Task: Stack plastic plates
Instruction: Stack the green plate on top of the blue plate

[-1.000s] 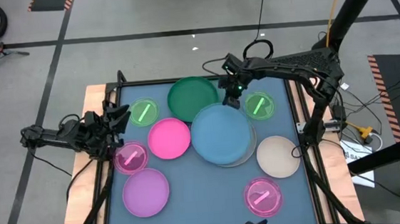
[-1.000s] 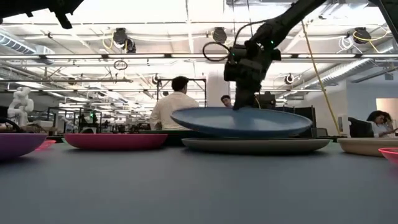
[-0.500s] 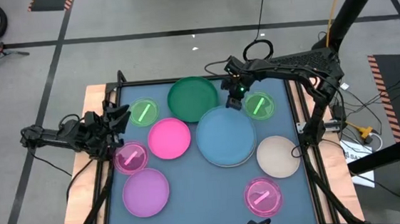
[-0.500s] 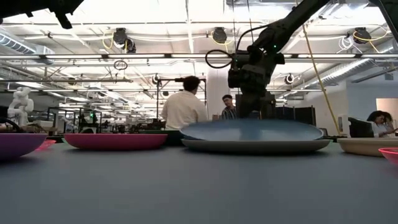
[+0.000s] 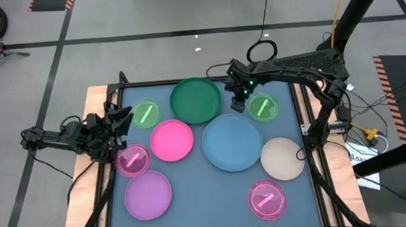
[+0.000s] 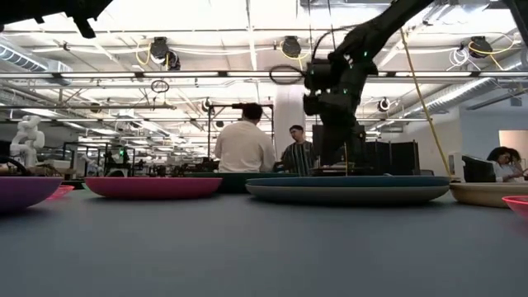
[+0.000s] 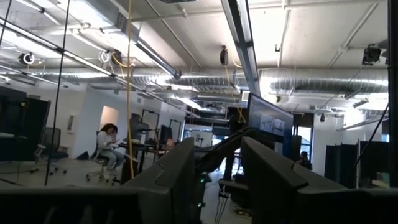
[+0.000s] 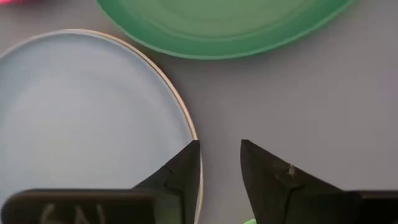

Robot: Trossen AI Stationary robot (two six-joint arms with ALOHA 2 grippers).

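Observation:
The blue plate (image 5: 231, 142) lies flat on a grey-white plate, of which only a thin rim (image 8: 184, 113) shows. My right gripper (image 8: 221, 157) stands open just past the blue plate's far edge, fingers pointing down, nothing between them; in the low view it (image 6: 334, 158) hangs above the plate (image 6: 346, 181). Around the stack lie a dark green plate (image 5: 195, 99), a hot pink one (image 5: 172, 140), a purple one (image 5: 148, 194) and a beige one (image 5: 282, 158). My left gripper (image 7: 217, 163) waits open at the table's left edge (image 5: 117, 124).
Small translucent green plates (image 5: 145, 114) (image 5: 263, 107) and small pink ones (image 5: 132, 159) (image 5: 267, 198) lie on the blue mat. A dark frame rail (image 5: 307, 131) borders the mat. People stand in the room beyond the table (image 6: 244, 140).
My right gripper has opened and let go of the blue plate's far edge. The plate, tilted with its far edge up a second ago, has dropped flat onto the grey-white plate and shifted toward the table's right and near edges, covering it.

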